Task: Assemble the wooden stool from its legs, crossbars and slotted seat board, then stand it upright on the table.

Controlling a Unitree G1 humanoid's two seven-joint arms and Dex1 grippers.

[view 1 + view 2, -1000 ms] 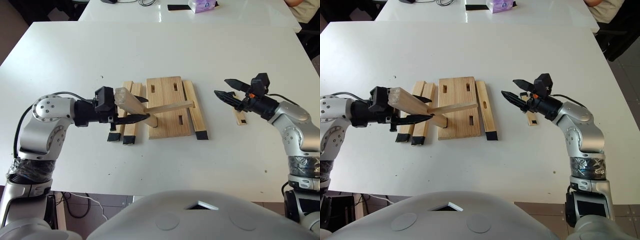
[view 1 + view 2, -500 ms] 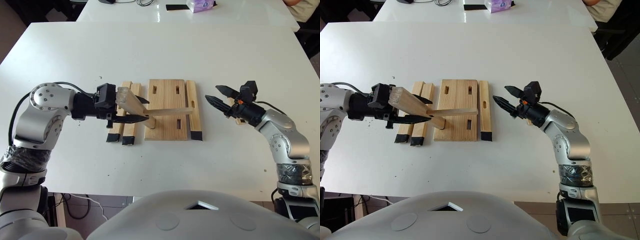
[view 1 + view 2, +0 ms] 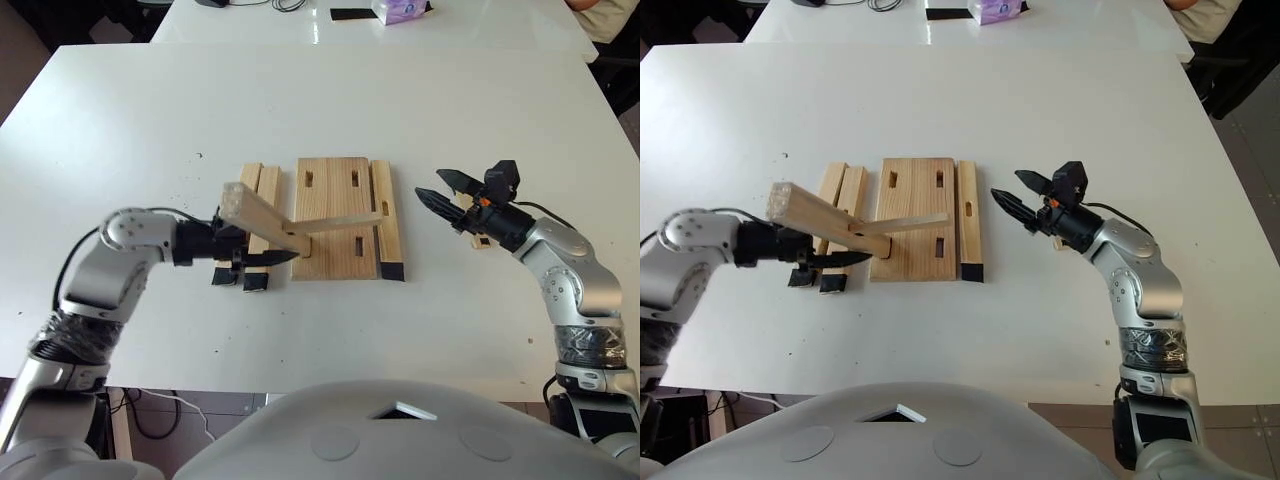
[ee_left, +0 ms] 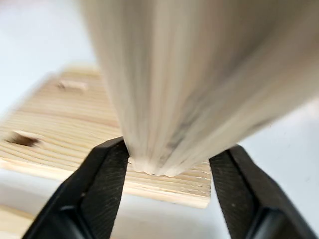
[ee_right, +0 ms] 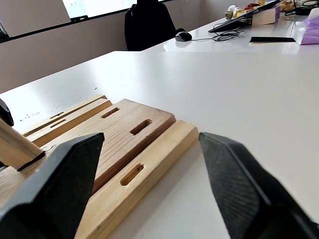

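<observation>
Pinching one wooden leg [image 3: 262, 218], the left gripper [image 3: 258, 250] has both black fingers [image 4: 102, 181] pressed on its sides. The leg is tilted, with its high end out past the gripper and its low end at the near edge of the single seat board [image 3: 335, 200]. One crossbar [image 3: 345, 220] sticks out of that leg and runs over the board, away from the left gripper and toward the right gripper [image 3: 430, 182]. The board lies flat on the white table [image 3: 400, 110], just ahead of the left fingertips, with three slots visible. Two loose legs [image 3: 268, 185] lie flat side by side under and just beyond the left gripper, touching each other, black feet nearest the robot. A third loose leg [image 3: 382, 200] lies against the board's right edge, between board and right gripper, also with its black foot nearest the robot. That makes four legs, one board and one crossbar. The right gripper hovers above the table with its two fingers [image 5: 55, 184] spread wide and empty, tips aimed at the board. One short wooden piece [image 3: 480, 241] lies just under and behind it; I can't tell what part it is.
</observation>
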